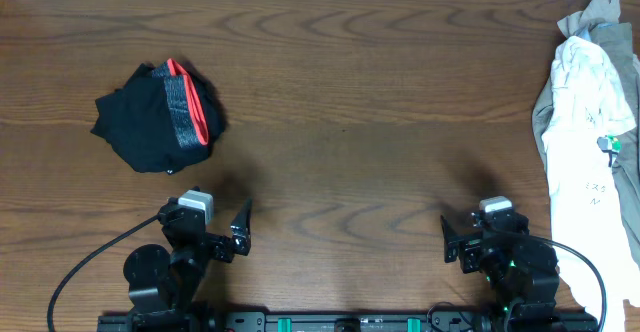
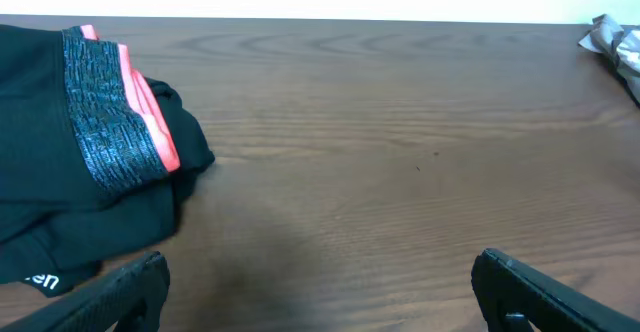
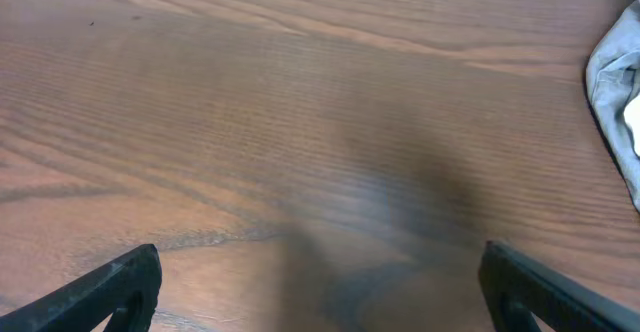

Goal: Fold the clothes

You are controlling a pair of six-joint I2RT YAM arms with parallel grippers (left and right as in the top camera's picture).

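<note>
Crumpled pile of white and grey clothes [image 1: 585, 122], long axis running away from the robot. Just left of the pile's near end is the right gripper [image 1: 450, 240], jaws spread, empty. The left gripper [image 1: 240, 230], likewise spread, sits well apart from the pile.

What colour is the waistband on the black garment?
Waistband is speckled grey with a red-orange edge; clearest from left wrist.

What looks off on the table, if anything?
Nothing damaged or spilled. The black garment lies bunched at left, and the pale clothes pile sprawls along the right side, partly out of frame. Both are simply unfolded.
</note>
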